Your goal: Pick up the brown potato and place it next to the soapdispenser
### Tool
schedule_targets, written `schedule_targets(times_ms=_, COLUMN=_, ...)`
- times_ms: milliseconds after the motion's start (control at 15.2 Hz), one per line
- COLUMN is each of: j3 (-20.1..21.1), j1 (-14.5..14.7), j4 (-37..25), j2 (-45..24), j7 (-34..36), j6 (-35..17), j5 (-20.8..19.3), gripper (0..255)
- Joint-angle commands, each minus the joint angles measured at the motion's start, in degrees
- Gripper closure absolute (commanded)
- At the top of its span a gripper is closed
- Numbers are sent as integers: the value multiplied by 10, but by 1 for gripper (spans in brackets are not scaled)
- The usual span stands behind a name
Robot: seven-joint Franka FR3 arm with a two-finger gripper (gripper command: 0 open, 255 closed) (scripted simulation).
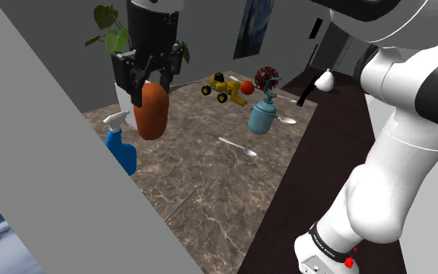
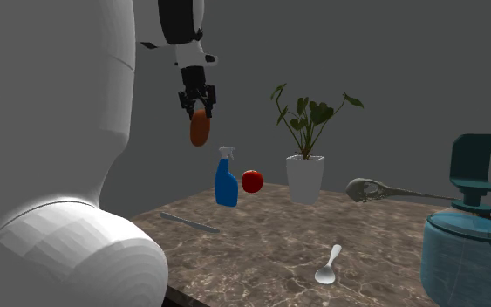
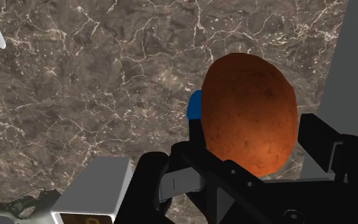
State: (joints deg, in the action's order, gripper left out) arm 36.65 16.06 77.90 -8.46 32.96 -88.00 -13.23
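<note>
Gripper [image 1: 148,84]: fingers clamped on the upper end of the potato [image 1: 151,113], which hangs lengthwise below them, high over the table [image 1: 209,187], probably to clear other items in transit. Beside and below it: blue spray bottle [image 1: 120,149]. Well apart, toward the shoulder view's right: teal dispenser [image 1: 262,117], the goal. Wrist view shows a finger on each flank of the potato. Second exterior view shows its height above the table.
</note>
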Motion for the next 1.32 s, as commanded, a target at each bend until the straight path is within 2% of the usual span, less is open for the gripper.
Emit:
schedule_targets(times_ms=0, j3=2, j1=5, j4=-26, j2=-9, j7=1, j6=20, j5=-6, gripper=255)
schedule_targets(times_ms=396, j3=6, j1=28, j4=-117, j2=-44, j7=4, j6=83, j5=-31, gripper=255)
schedule_targets(times_ms=792, j3=7, j1=66, j4=-227, j2=-91, j7=5, j6=153, j5=-67, gripper=255)
schedule_targets(times_ms=990, j3=-3, j1=-7, j4=-130, j2=-15, j7=-41, j6=112, j5=-12, gripper=255)
schedule_targets(times_ms=1254, j3=-35, j1=-71, j4=-39, j2=65, j7=-112, j6=76, j5=45, gripper=255)
